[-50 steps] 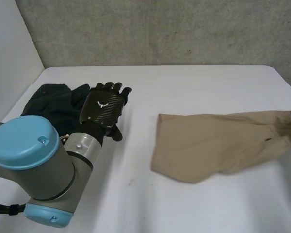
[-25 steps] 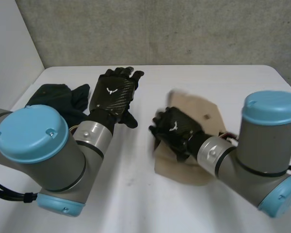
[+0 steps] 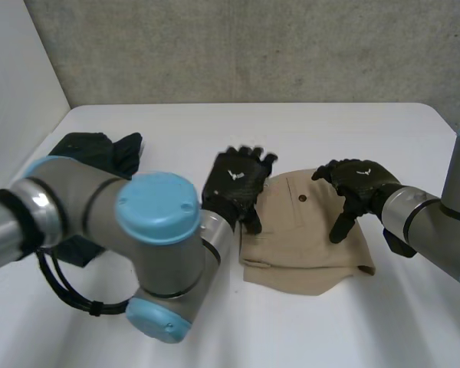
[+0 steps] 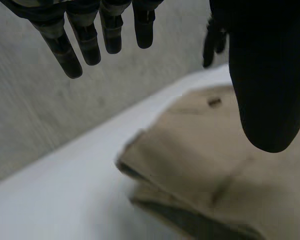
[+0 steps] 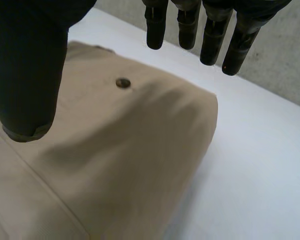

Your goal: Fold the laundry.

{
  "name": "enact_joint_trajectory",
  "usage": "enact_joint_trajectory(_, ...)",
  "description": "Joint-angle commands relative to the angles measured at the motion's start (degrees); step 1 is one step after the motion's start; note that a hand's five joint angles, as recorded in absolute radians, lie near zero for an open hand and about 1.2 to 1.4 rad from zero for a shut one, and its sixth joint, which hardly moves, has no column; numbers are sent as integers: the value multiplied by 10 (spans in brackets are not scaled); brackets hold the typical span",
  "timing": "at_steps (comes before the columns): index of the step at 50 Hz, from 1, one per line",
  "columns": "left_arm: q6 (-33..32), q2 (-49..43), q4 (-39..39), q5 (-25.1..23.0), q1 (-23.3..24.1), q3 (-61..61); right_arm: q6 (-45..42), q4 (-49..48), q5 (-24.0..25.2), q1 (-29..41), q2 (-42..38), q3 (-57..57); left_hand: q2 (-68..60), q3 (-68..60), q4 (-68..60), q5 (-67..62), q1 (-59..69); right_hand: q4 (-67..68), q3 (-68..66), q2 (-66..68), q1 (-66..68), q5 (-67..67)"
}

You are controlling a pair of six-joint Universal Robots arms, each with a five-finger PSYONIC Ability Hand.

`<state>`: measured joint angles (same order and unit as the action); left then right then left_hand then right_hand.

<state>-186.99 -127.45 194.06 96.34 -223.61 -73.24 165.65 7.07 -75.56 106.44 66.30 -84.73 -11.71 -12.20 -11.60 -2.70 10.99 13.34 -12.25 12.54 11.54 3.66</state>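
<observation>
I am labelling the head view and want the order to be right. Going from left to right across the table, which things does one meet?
First the dark cloth → left hand → button on the folded tan cloth → right hand.

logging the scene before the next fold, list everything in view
folded tan cloth garment: one, tan, mid-table, under both hands
small round button: one, dark, on the garment's top layer
crumpled dark cloth heap: one, blackish green, table's far left
white table: one, white, under everything
rough concrete wall: one, grey, behind the table
left hand: one, black, open, over the garment's left edge
right hand: one, black, open, over the garment's right side
</observation>
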Motion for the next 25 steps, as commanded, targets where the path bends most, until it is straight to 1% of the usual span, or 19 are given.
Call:
enact_joint_trajectory(1, 1, -71, -69, 1, 0, 58, -16, -35, 16, -4, -46, -1, 12, 17, 11, 21, -4, -33, 23, -25, -15, -37)
enact_joint_trajectory(7, 0, -111, -75, 0, -1, 79, -41, -50, 12, -4, -84, 3, 5, 10, 4, 15, 2, -33, 23, -25, -15, -37)
enact_joint_trajectory(15, 0, -124, -91, -1, -2, 89, -87, -48, 7, -5, -103, 4, 2, 6, 0, 11, 6, -33, 23, -25, -15, -37)
enact_joint_trajectory(20, 1, -106, -94, -2, -3, 89, -86, -45, 8, -18, -88, 4, 2, 6, 0, 11, 6, -33, 23, -25, -15, -37)
enact_joint_trajectory(25, 2, -48, -95, -3, -4, 81, -79, -50, 8, -20, -46, -5, 5, 10, 4, 15, 2, -33, 23, -25, -15, -37)
